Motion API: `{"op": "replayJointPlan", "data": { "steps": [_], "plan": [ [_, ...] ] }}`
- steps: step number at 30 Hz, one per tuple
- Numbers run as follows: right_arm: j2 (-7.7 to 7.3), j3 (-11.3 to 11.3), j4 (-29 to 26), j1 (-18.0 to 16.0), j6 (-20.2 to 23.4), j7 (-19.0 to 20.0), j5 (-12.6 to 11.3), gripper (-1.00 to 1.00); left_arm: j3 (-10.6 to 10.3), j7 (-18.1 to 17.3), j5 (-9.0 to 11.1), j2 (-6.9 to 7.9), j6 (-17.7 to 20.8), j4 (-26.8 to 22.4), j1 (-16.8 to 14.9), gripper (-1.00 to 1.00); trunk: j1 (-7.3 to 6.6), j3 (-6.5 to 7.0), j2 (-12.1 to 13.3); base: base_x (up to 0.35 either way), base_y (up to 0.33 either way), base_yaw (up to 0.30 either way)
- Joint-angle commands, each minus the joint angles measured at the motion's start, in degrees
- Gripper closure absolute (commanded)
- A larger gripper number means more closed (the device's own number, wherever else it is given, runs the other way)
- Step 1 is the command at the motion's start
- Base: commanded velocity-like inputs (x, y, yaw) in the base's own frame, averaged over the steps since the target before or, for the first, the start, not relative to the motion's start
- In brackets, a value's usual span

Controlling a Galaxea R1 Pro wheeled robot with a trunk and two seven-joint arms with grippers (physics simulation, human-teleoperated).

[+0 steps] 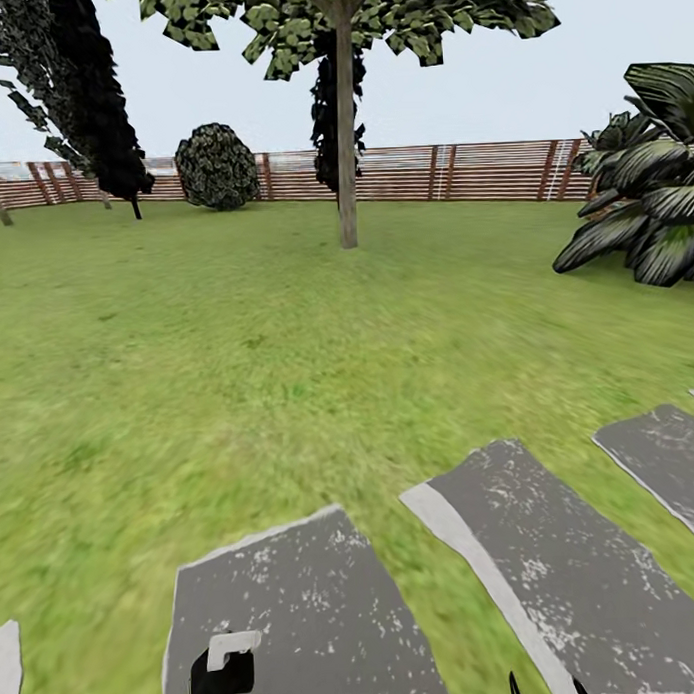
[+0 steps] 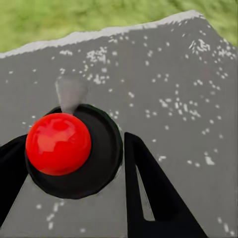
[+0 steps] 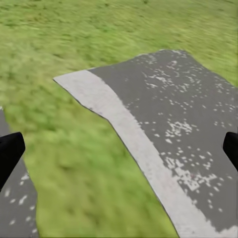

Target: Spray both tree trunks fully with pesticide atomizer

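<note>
The pesticide atomizer [image 2: 58, 144], a black bottle with a round red cap, sits between the two black fingers of my left gripper [image 2: 77, 146], which is shut on it above a grey paving slab [image 2: 163, 74]. In the head view its white label [image 1: 233, 643] shows at my left gripper [image 1: 224, 663], low in the picture. My right gripper [image 3: 119, 151] is open and holds nothing; its fingertips [image 1: 513, 687] just show. A tree with a straight grey-brown trunk [image 1: 346, 177] stands far ahead on the lawn. A second, dark-leaved tree [image 1: 103, 105] stands at the far left.
Speckled grey paving slabs [image 1: 555, 560] lie in the grass in front of me. Open lawn [image 1: 236, 331] stretches to a brown slat fence [image 1: 481, 170]. A round dark bush [image 1: 217, 166] stands by the fence, and a spiky palm-like plant [image 1: 647, 206] at the right.
</note>
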Motion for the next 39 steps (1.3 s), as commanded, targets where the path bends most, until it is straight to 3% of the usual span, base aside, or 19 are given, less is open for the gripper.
{"op": "replayJointPlan", "data": {
  "steps": [1, 39],
  "plan": [
    [0.0, 0.0, 0.03, 0.0, 0.0, 0.0, 0.0, -1.0, -0.01, 0.04, -0.02, 0.0, 0.0, -0.01, 0.01, 1.0, 0.0, 0.0, 0.0, 0.339, 0.0, 0.0],
    [0.09, -0.16, 0.13, 0.03, 0.0, -0.08, -0.17, -1.0, -0.01, 0.04, 0.02, -0.08, 0.0, 0.0, 0.0, 1.0, 0.0, 0.0, 0.0, 0.339, 0.0, 0.0]
  ]
}}
